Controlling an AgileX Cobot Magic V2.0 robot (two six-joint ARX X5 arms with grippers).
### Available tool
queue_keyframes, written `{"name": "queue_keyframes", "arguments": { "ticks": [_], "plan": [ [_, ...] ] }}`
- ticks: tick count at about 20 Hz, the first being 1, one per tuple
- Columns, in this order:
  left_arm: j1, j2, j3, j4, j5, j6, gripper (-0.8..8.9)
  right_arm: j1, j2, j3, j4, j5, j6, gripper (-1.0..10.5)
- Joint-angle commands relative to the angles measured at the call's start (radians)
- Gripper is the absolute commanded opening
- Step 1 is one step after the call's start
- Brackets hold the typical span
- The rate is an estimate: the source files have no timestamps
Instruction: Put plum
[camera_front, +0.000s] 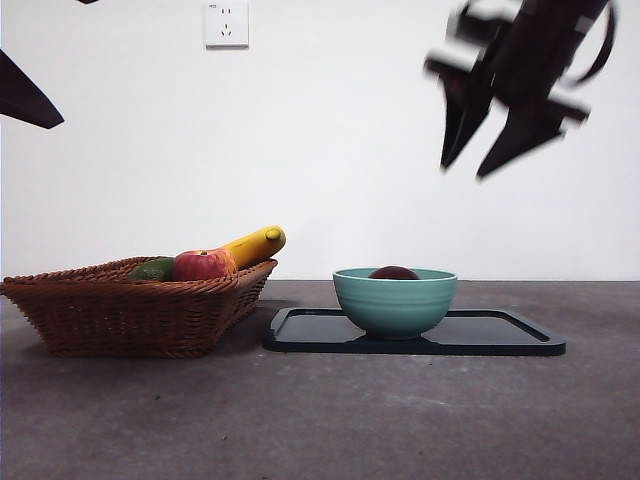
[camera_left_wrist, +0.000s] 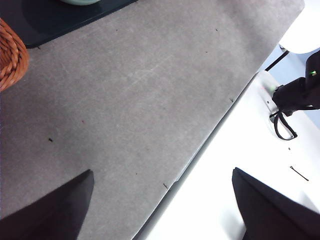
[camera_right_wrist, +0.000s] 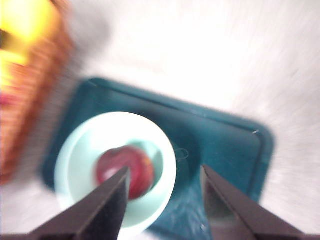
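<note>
Resting plum (camera_front: 394, 272) inside teal bowl (camera_front: 395, 303)

1. I count one plum (camera_front: 394, 272).
2. One teal bowl (camera_front: 394, 303).
3. One dark tray (camera_front: 500, 334).
4. One wicker basket (camera_front: 130, 312).
5. One apple (camera_front: 203, 265), one banana (camera_front: 256, 244), one green fruit (camera_front: 152, 270).
6. One wall socket (camera_front: 226, 23).

Low front camera faces the bowl (camera_front: 395, 300); right wrist overlooks it.
</note>
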Motion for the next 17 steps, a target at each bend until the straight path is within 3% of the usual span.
{"name": "queue_keyframes", "arguments": {
  "ticks": [1, 3, 8, 17],
  "plan": [
    [-0.005, 0.004, 0.010, 0.004, 0.006, -0.001, 4.36, 0.006, -0.112, 0.019, -0.052, -0.039, -0.026, 2.3],
    [-0.005, 0.004, 0.010, 0.004, 0.006, -0.001, 4.36, 0.006, -0.226, 0.019, -0.110, -0.079, -0.026, 2.3],
    [-0.005, 0.004, 0.010, 0.008, 0.006, 0.002, 4.36, 0.006, -0.441, -0.012, -0.267, -0.087, -0.046, 2.3],
    [-0.005, 0.004, 0.010, 0.031, 0.006, 0.002, 4.36, 0.058, -0.817, -0.401, -0.277, -0.243, -0.039, 2.3]
  ]
}}
